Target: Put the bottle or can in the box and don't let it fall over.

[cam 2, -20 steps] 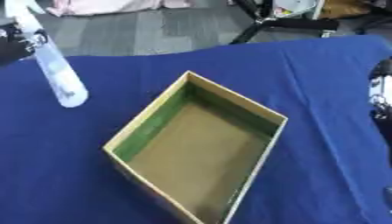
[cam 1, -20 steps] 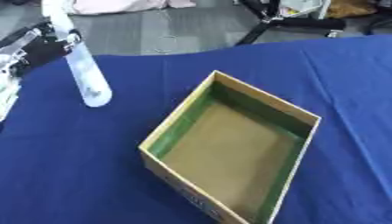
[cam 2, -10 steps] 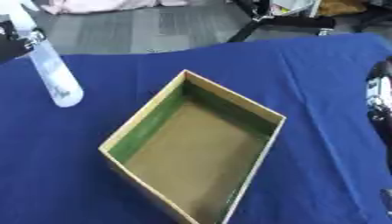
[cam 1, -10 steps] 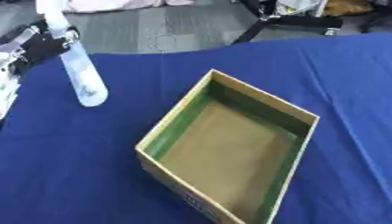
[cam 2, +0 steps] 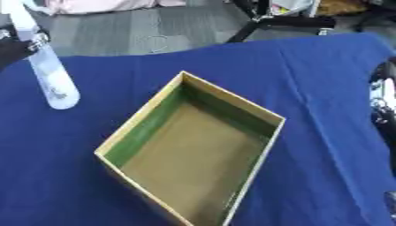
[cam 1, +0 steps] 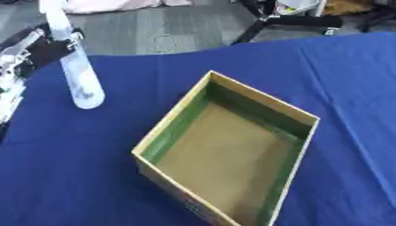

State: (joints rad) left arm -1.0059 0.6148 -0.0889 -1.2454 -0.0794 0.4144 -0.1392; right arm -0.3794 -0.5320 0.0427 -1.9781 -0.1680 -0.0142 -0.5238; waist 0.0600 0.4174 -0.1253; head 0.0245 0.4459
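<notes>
Both eye views look down from the head at the blue counter (cam 1: 70, 176); both share the box (cam 2: 193, 159).

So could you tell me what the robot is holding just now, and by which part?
The left hand holds the clear bottle by its upper part, near the neck.

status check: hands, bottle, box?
Left hand shut on bottle, left of box. Bottle upright, not yet in. Right hand idle at right edge. Box empty.
</notes>
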